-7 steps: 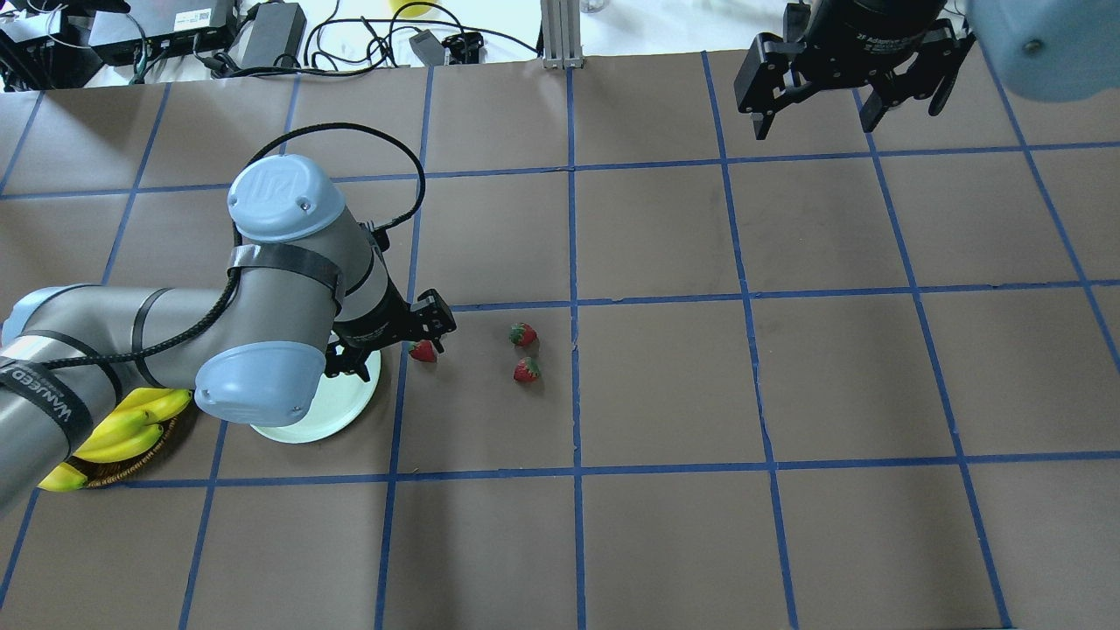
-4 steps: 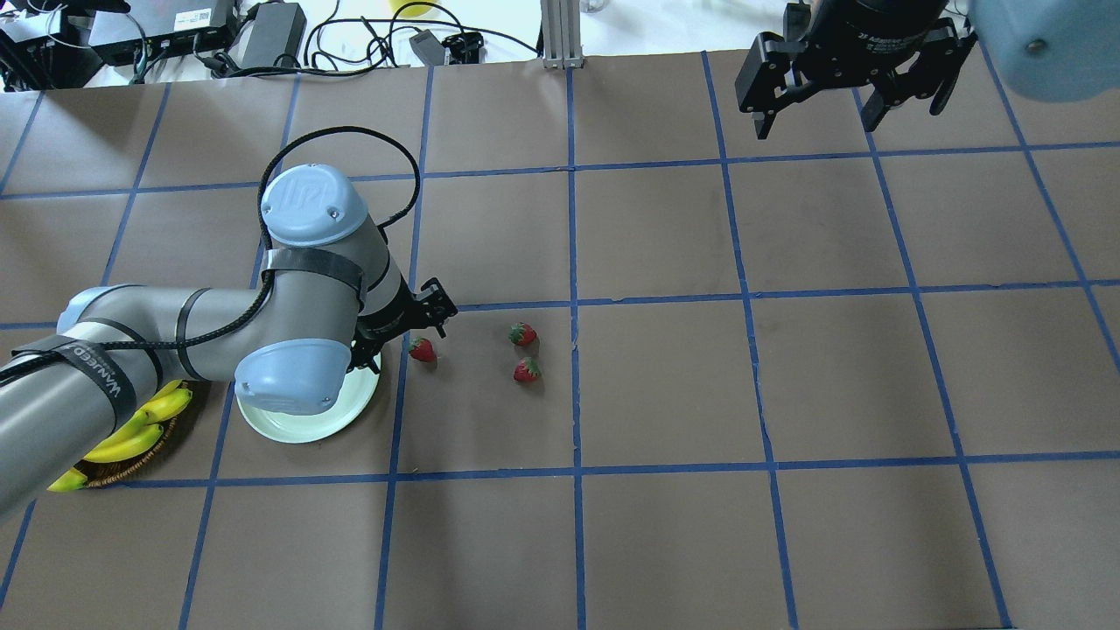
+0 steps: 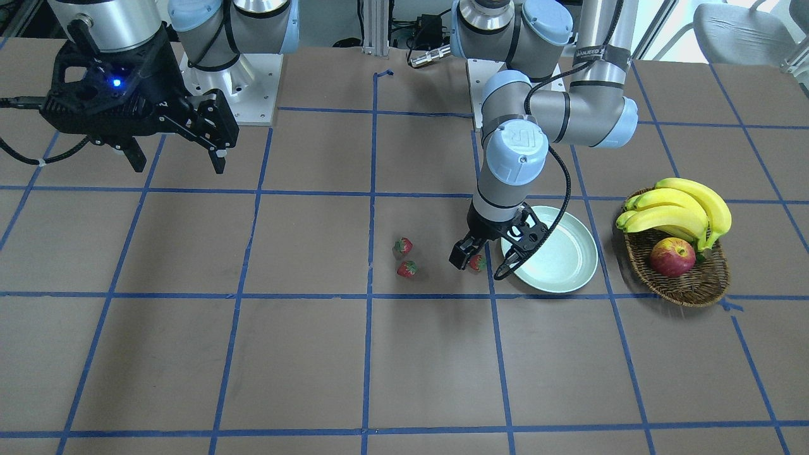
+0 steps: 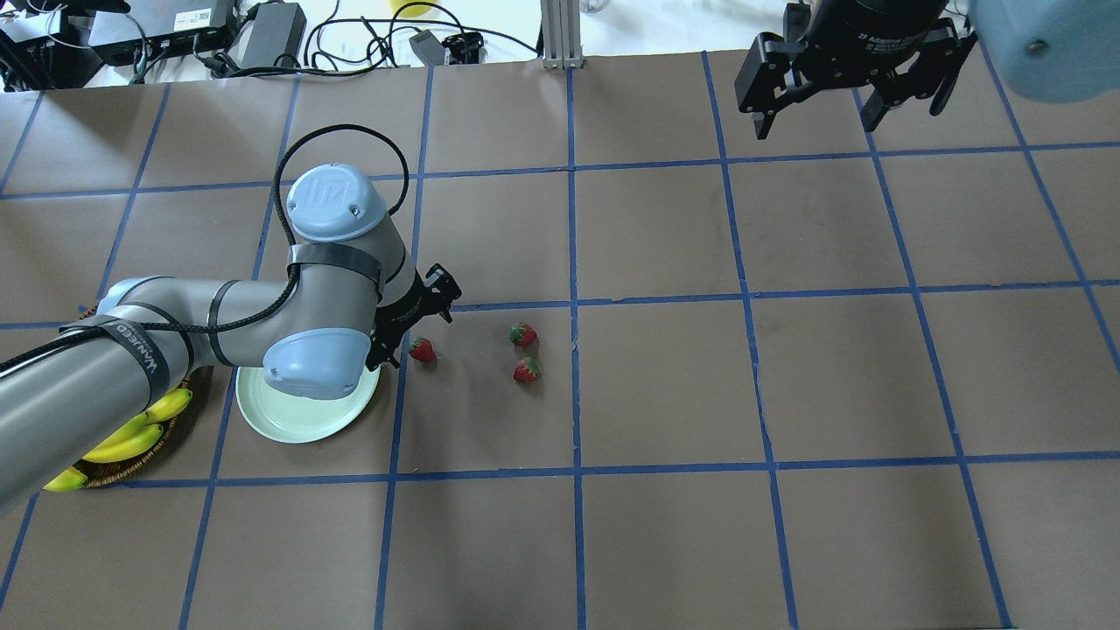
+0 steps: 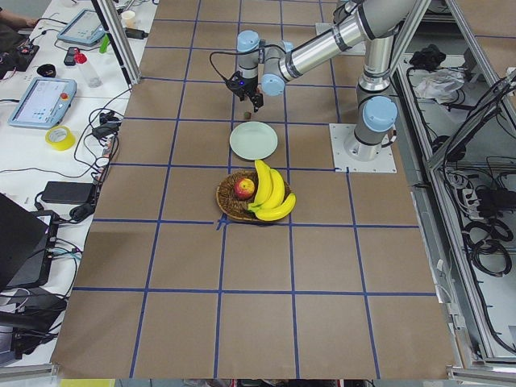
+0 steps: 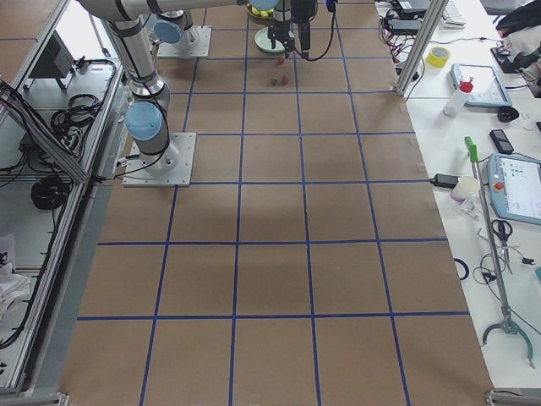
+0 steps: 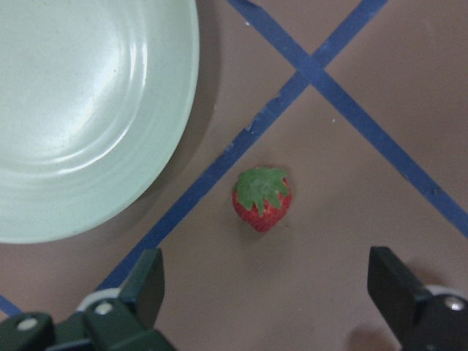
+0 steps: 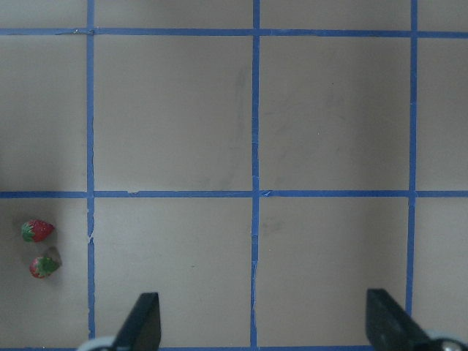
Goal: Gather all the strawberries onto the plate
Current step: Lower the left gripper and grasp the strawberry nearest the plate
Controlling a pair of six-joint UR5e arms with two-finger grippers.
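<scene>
Three small red strawberries lie on the brown table. One strawberry [image 4: 422,350] [image 3: 477,262] [image 7: 262,199] lies just beside the rim of the pale mint-green plate [image 4: 297,420] [image 3: 559,262] [image 7: 80,110]. The other two strawberries [image 4: 522,333] [image 4: 526,371] lie close together farther right and also show in the front view [image 3: 403,245] [image 3: 406,269]. My left gripper [image 4: 418,328] [image 3: 480,265] [image 7: 270,281] is open and empty, hovering over the near strawberry. My right gripper [image 4: 844,118] [image 3: 177,165] [image 8: 267,325] is open and empty, high over the far right.
A brown wicker basket [image 3: 689,284] with bananas [image 3: 682,208] and a red-yellow apple [image 3: 672,256] stands just left of the plate. Cables and boxes lie past the table's far edge [image 4: 262,35]. Blue tape lines grid the table.
My left arm's elbow and wrist have swung to the right, uncovering more of the plate. The open gripper has shifted slightly over the near strawberry. The strawberries and the right arm have not moved.
</scene>
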